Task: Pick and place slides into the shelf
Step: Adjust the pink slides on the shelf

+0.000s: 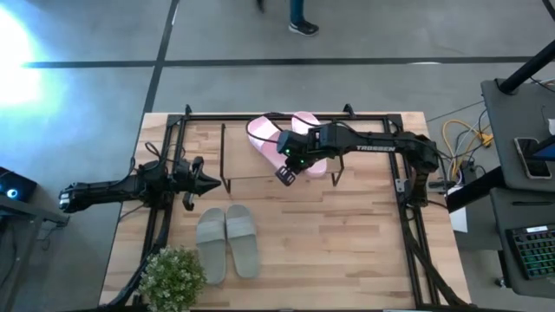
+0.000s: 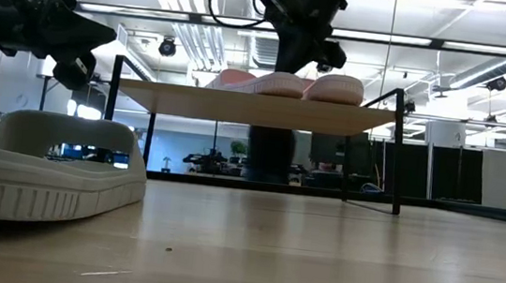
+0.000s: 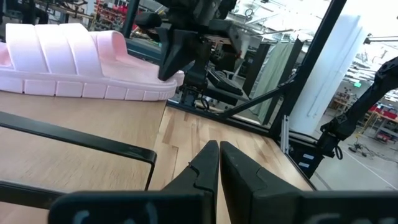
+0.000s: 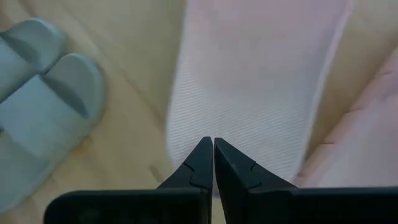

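High view: grey-green slides (image 1: pixel 227 243) lie lengthwise just beside the left claw (image 1: pixel 211 183), pressed together, empty; right claw (image 1: pixel 284 176) likewise.

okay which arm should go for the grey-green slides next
Probably left: the left gripper, shut, sits just above the grey-green slides on the table, while the right gripper hangs over the pink slides on the shelf.

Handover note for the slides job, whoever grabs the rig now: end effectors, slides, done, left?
Right end effector: shut, empty, above the pink slides on the shelf.
Left end effector: shut, empty, at the table's left side beside the shelf.
Done: both pink slides sit on the shelf's top board.
Left: the grey-green slides lie side by side on the table in front of the shelf, near the plant; both need placing.
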### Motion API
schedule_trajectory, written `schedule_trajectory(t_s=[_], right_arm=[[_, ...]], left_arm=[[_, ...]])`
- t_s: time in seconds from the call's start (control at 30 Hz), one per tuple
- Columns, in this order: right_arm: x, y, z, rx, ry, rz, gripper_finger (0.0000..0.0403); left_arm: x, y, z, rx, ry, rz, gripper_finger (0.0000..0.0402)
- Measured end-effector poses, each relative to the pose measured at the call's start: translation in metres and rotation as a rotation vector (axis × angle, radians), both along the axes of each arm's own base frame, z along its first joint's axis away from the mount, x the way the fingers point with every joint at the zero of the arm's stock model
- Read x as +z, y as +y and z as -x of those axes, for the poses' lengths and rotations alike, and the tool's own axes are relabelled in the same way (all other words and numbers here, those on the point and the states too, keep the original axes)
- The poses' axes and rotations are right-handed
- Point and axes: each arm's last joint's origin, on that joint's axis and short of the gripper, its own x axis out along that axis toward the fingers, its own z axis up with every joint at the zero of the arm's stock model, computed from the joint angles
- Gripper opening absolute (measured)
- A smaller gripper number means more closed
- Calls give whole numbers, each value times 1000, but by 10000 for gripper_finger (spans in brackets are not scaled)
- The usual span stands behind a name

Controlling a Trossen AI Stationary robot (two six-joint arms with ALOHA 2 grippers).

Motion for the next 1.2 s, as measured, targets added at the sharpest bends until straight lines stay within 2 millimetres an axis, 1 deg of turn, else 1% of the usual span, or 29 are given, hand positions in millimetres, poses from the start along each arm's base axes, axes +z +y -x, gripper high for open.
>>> schedule_trajectory(t_s=[0.17, 0.33, 0.6, 0.77, 0.9, 0.97, 1.07, 1.13, 1.2], right_arm=[[-2, 7, -4, -2, -16, -17, 9], [-8, 12, -16, 14, -70, -13, 9], [-21, 12, -30, 30, -88, -40, 9], [-20, 11, -35, 23, -141, -9, 8], [-12, 10, -36, -1, -203, 47, 8], [-2, 8, -34, 0, -237, 65, 9], [17, 7, -31, 11, -276, 90, 9], [30, 7, -28, 17, -265, 123, 9], [44, 6, -23, 39, -230, 194, 9]], left_arm=[[0, 0, 0, 0, 1, 0, 1], [0, 0, 0, 0, 1, 0, 1], [0, 0, 0, 0, 2, 0, 1], [0, 0, 0, 0, 1, 0, 1], [0, 0, 0, 0, 1, 0, 1], [0, 0, 0, 0, 0, 0, 1], [0, 0, 0, 0, 0, 0, 1], [0, 0, 0, 0, 0, 0, 1], [0, 0, 0, 0, 0, 0, 1]])
